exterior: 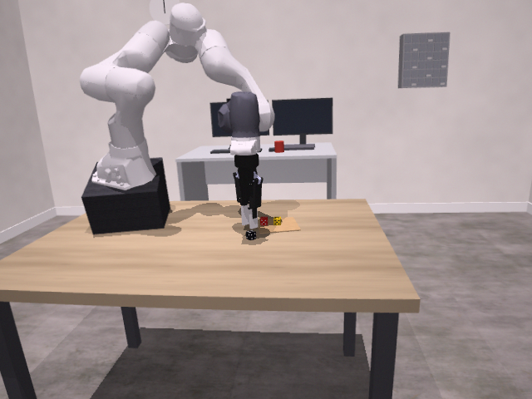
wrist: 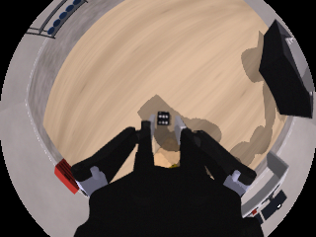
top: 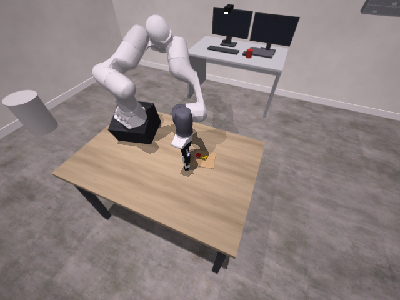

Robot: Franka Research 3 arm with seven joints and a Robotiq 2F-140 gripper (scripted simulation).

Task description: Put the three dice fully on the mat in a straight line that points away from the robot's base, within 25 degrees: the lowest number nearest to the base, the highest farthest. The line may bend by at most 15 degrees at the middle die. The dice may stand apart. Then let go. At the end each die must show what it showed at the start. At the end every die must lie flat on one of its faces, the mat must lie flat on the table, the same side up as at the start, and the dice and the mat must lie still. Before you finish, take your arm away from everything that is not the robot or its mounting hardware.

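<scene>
My tool [exterior: 249, 223] is narrowed, empty, above the black die [exterior: 250, 234]; descending now would bring it between the fingers.

Wooden table [exterior: 300, 274] carries the black base block [exterior: 124, 206] well behind the gripper [exterior: 248, 223]. Tan mat [exterior: 288, 224] lies just beside the gripper; black die [exterior: 250, 234] sits right under it.

Desk [top: 277, 65] with two monitors [top: 274, 29], red cup [top: 249, 53].
</scene>
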